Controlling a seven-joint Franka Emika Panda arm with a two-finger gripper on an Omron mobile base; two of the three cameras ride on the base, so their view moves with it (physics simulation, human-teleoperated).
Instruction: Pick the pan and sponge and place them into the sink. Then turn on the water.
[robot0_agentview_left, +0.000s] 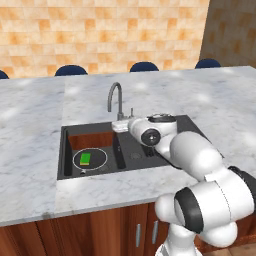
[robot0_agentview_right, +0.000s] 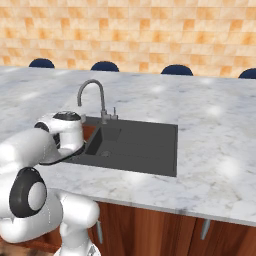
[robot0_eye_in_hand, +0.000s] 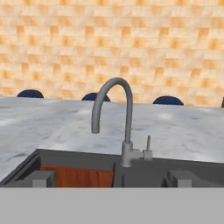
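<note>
1. Left base view: the pan (robot0_agentview_left: 90, 159) is lying in the larger basin of the sink (robot0_agentview_left: 65, 150), toward 8 o'clock from the frame centre. The sponge (robot0_agentview_left: 86, 158) is resting flat inside the pan. The faucet (robot0_agentview_left: 115, 99) is rising at 12 o'clock from the basins, with its small lever (robot0_agentview_left: 132, 112) just beside its base. The arm (robot0_agentview_left: 200, 170) is reaching in from 4 o'clock over the drainboard; the gripper's fingers are hiding behind the wrist, so their state cannot be told.

2. Right base view: the faucet (robot0_agentview_right: 93, 98) is standing at the sink's (robot0_agentview_right: 150, 150) far edge, at 11 o'clock from centre. The arm (robot0_agentview_right: 50, 140) is covering the larger basin at 9 o'clock.

3. Hand view: the faucet (robot0_eye_in_hand: 118, 118) is facing the camera at centre, its spout curving toward 9 o'clock, its lever (robot0_eye_in_hand: 148, 144) standing upright at 3 o'clock of the base. Two fingertips (robot0_eye_in_hand: 43, 178) are showing well apart at 7 and 5 o'clock, gripping nothing.
</note>
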